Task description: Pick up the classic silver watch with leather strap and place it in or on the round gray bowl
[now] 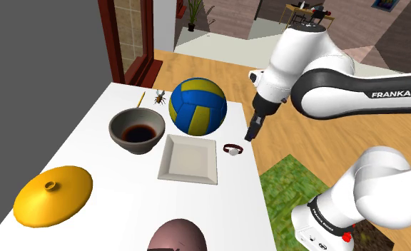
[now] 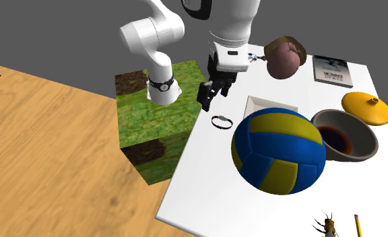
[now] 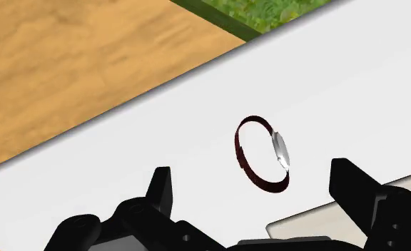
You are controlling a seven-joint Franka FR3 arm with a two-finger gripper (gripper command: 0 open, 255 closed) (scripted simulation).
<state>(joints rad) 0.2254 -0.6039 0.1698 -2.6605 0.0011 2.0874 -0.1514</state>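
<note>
The watch (image 1: 232,149) is a small dark-red strap loop with a silver face, lying on the white table (image 1: 90,128) near its edge, just beside the square white plate (image 1: 189,159). It also shows as the watch (image 2: 221,122) and the watch (image 3: 263,153). My gripper (image 1: 252,135) hovers just above and to the shoulder view's right of it, open, holding nothing; the gripper (image 2: 205,99) and the gripper (image 3: 257,187) appear too, the fingers standing apart either side of the watch without touching it. The round gray bowl (image 1: 136,131) with a dark inside stands beyond the plate.
A blue and yellow volleyball (image 1: 197,106) sits behind the plate, between watch and bowl. A yellow lid (image 1: 53,195), a brown rounded object (image 1: 174,237), a pencil (image 1: 141,98) and a small insect figure (image 1: 160,96) also lie on the table. A book (image 2: 332,70) lies at a corner.
</note>
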